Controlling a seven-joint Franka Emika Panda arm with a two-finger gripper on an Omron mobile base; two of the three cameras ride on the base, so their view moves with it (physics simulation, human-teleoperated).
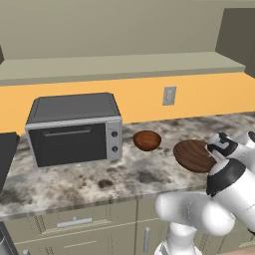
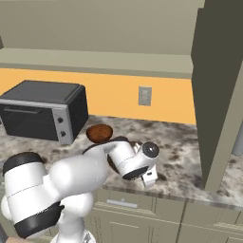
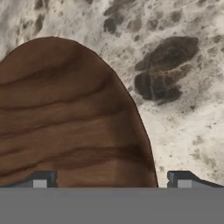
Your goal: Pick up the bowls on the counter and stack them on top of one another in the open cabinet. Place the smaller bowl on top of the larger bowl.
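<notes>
A: Fingers [image 3: 40, 180] are standing spread as wide as they go, holding nothing; just their two dark tips are poking up at the bottom of the hand view, one over the large bowl [image 3: 70, 127], one over bare counter [image 3: 183, 87].

B: Gripper [image 1: 215, 147] itself?

A: Hard to make out from the base. In the left view the hand is hanging over the large bowl's [image 1: 193, 155] right edge and covering it. In the right view the forearm and wrist are hiding most of that bowl [image 2: 102, 144]; just a dark rim sliver is peeking out, and the gripper [image 2: 149, 177] is pointing down at the counter [image 2: 180, 156].

B: Whether a finger is touching the rim?

A: Can't tell. The bowl is running off the hand view's left and bottom edges.

B: Orientation?

A: Lying mouth up, flat on the counter [image 1: 74, 179], right of centre. It's oval, its long axis running up and down the hand view; the wood grain is running across the hand view, side to side.

B: Small bowl [image 1: 147, 140]?

A: Sitting upright on the counter just left of the large one, apart from it, near the toaster oven [image 1: 74, 130]. In the right view the small bowl [image 2: 99, 133] is showing behind the arm.

B: Cabinet [image 1: 119, 67]?

A: Shelf ledge is running along the wall above; its left end is cut off.
</notes>
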